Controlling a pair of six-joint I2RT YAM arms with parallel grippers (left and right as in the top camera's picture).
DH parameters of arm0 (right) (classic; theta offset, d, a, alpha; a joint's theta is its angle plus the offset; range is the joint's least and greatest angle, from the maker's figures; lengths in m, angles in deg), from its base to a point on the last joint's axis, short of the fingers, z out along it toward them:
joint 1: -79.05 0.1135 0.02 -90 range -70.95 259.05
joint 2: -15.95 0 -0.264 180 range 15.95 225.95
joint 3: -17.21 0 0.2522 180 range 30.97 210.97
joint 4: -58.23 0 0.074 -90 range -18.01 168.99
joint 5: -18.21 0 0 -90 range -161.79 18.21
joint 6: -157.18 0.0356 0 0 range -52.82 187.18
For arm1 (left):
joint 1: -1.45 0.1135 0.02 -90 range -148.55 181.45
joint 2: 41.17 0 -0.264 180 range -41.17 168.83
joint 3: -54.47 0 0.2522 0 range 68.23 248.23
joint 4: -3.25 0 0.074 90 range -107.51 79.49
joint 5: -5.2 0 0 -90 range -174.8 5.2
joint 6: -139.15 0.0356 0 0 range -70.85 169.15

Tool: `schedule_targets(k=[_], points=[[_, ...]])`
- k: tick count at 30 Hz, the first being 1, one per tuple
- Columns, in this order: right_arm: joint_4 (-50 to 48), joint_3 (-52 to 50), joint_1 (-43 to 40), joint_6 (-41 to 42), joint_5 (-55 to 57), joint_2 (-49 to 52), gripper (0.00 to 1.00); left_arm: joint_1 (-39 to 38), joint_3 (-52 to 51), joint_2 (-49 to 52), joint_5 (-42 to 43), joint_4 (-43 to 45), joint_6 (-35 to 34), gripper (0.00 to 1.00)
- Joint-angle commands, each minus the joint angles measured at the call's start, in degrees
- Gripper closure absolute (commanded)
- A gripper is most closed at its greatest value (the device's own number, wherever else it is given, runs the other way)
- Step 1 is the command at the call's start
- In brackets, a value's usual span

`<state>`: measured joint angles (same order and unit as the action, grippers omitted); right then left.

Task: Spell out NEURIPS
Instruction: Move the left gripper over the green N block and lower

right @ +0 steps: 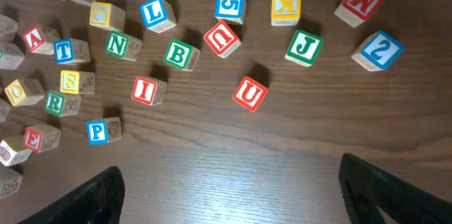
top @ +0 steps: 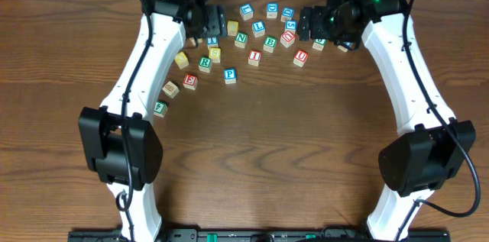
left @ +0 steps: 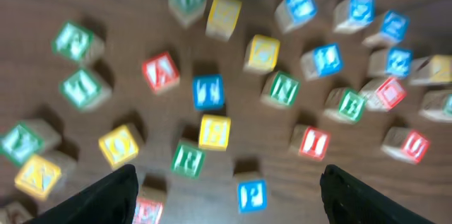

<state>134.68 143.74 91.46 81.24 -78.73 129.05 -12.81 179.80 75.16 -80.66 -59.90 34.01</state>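
While hovering wide open and empty, take the nearer red U (right: 249, 93) with the right gripper (right: 232, 167), straight ahead of its jaws. Leave green R (left: 188, 159), blue P (left: 251, 194) and red E (top: 190, 82) to the closer left gripper (left: 229, 181), likewise gaping and holding nothing.

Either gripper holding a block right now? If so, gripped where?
Nothing held. Left gripper and right gripper both hang open above the blocks, nothing between their fingers.
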Motion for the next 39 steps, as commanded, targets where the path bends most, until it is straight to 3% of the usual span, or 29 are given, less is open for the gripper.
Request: schedule_targets(k=[1, 6, 17, 39], points=[[0.50, 0.68, -1.31, 0.68, 0.61, 0.46, 0.08, -1.44, 7.02, 3.63, -0.52, -0.55, 3.76, 0.18], [1.92, 0.68, -2.12, 0.68, 0.61, 0.46, 0.08, -3.87, 13.05, 9.77, -1.20, -0.15, 4.83, 0.19], [4.61, 0.68, -2.25, 0.48, 1.95, 0.46, 0.08, -5.73, 13.31, 19.10, -3.52, 2.67, 4.81, 0.25], [4.59, 0.66, -2.23, 0.46, 3.63, 0.46, 0.05, -7.37, 9.64, 21.18, -3.76, 7.87, 6.58, 0.24]])
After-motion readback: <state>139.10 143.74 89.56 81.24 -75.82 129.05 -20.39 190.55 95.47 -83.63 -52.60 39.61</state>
